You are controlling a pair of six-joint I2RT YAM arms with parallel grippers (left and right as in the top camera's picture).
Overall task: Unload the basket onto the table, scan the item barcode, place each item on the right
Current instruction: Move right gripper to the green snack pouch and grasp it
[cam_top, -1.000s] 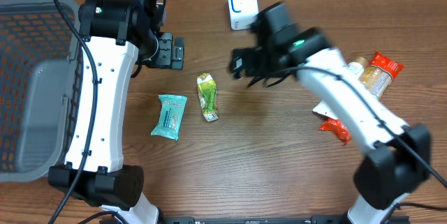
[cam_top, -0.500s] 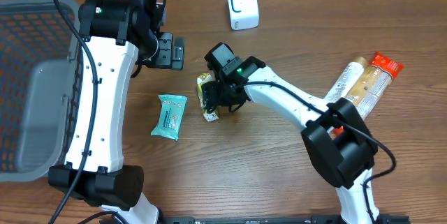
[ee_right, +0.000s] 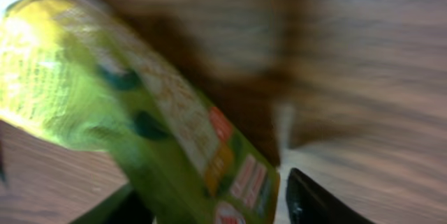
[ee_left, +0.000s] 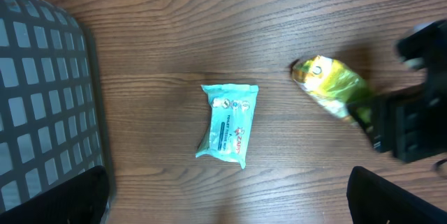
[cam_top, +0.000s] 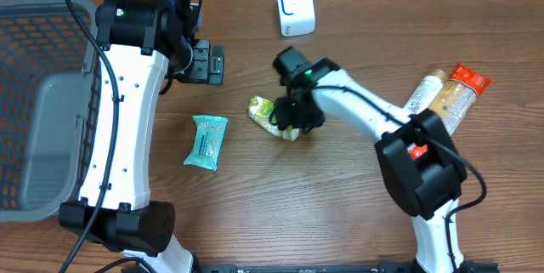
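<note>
A: Where's the pouch (cam_top: 270,113)?
B: Mid-table, one end pinched by the right gripper (cam_top: 294,125). The scanner (cam_top: 295,7) is well apart from it, and the wipes (cam_top: 206,141) lie to its left.
A: And the left gripper (cam_top: 204,62)?
B: Jaws wide, beside the basket (cam_top: 25,60).
A: Inside it?
B: Only mesh shows.

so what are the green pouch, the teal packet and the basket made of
The green pouch is likely thin plastic or foil film, glossy: it shows highlights and crumples. The teal packet looks like soft plastic film, slightly shiny, with crimped ends. The basket is probably rigid grey plastic, matte, a moulded grid of holes.
</note>
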